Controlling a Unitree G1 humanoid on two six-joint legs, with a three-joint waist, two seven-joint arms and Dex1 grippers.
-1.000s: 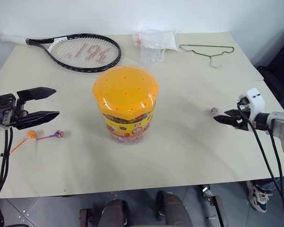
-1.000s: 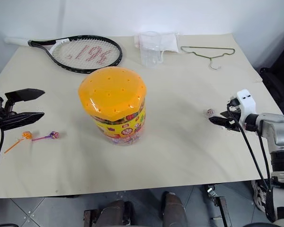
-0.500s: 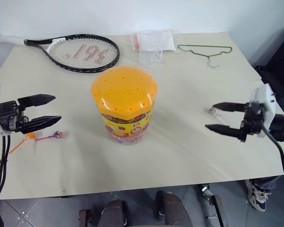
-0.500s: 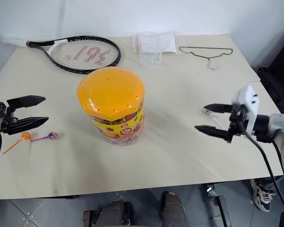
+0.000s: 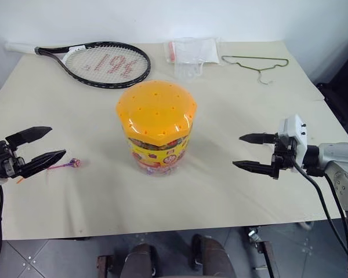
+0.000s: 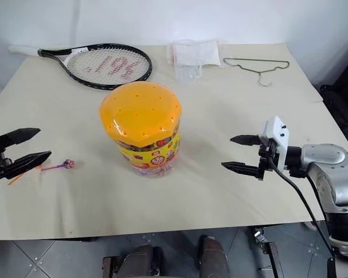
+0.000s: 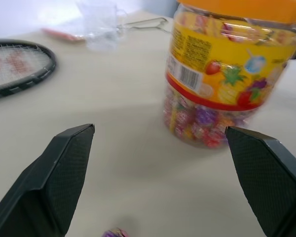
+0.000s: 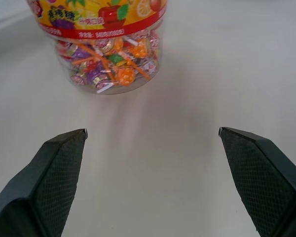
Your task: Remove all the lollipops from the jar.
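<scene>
Left end effector wide open, empty; right end effector wide open, empty, facing jar

My left fingers cover the purple lollipop's stick end. In the left wrist view that lollipop is cut off and blurred. The jar's top is cropped there; its crowded sweets I cannot count.

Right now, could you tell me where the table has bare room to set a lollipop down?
Bare patches: the near strip in front of the jar, and the stretch between the jar and the open right gripper. Also between the jar and the hanger. Crowded: the far edge, with the racket and plastic cup, and beside the purple lollipop near the open left gripper.
</scene>
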